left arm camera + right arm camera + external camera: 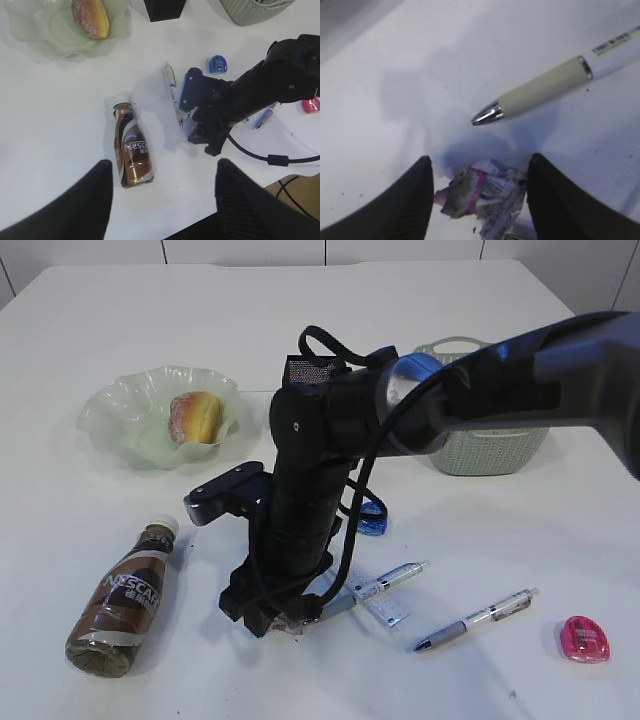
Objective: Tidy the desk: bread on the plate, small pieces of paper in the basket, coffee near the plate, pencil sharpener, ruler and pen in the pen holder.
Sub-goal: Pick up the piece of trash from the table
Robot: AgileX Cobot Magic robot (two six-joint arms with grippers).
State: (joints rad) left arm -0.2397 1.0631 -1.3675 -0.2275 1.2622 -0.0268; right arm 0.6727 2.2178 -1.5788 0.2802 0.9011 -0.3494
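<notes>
Only the right wrist view shows the right gripper (479, 200) spread around crumpled paper (482, 197).

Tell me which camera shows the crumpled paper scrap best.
The right wrist view: the paper scrap lies between the right gripper's fingers. The exterior view shows only a sliver under the arm; the left wrist view hides it.

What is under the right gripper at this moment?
A crumpled paper scrap lies on the desk between the right gripper's fingers, beside a pen tip. Its lower edge is cut off.
</notes>
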